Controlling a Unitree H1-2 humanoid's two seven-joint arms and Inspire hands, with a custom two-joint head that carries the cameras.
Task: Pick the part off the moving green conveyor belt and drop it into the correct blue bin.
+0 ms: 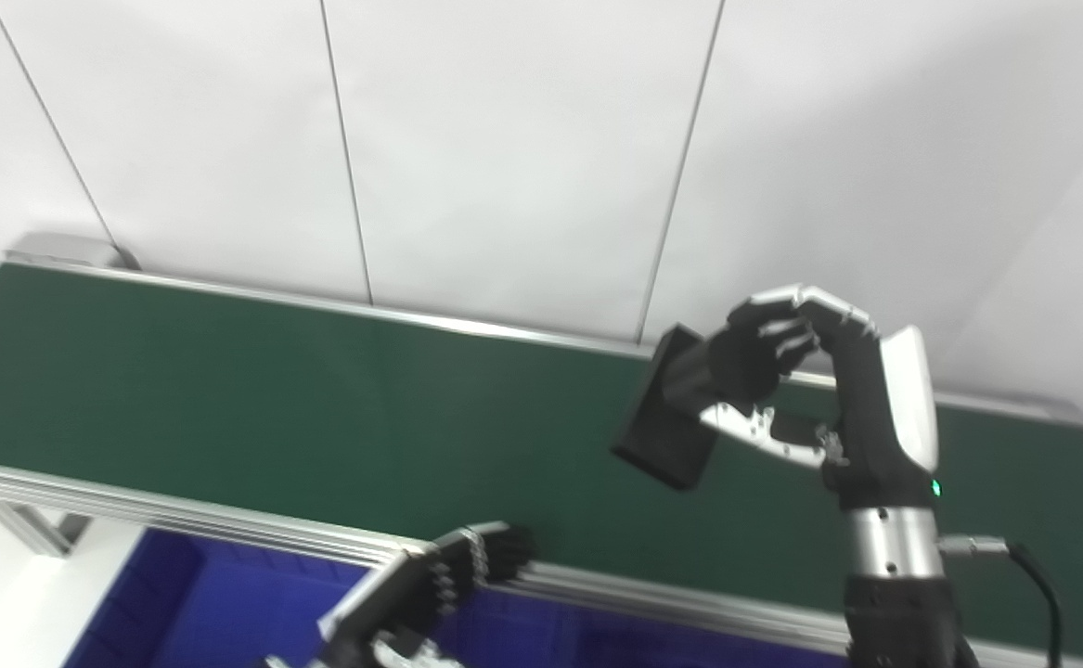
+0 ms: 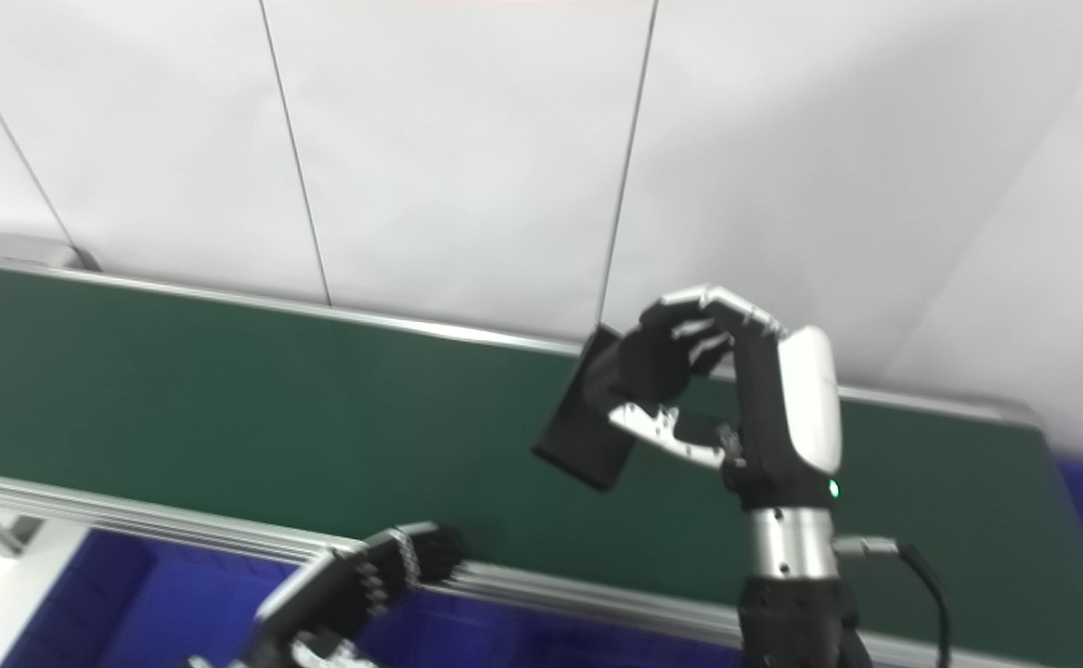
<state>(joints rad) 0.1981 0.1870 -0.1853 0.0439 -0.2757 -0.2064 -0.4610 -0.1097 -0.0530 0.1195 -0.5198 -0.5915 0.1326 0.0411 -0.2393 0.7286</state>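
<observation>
Pick done, carry under way. Right hand raised at centre right of the frame, fingers and thumb closed around the round cylinder of a black part with a flat plate, tilted and lifted clear above the green belt. Left hand low at bottom centre, by the belt's near rail, fingers curled; empty by the look of it, though too blurred and cropped to be sure. Blue bin just below the rail, along the bottom edge, with more blue at far right. Next: swing the part off the belt, bring it over the proper bin, then loosen the fingers. Which bin is correct: cannot tell from here.
</observation>
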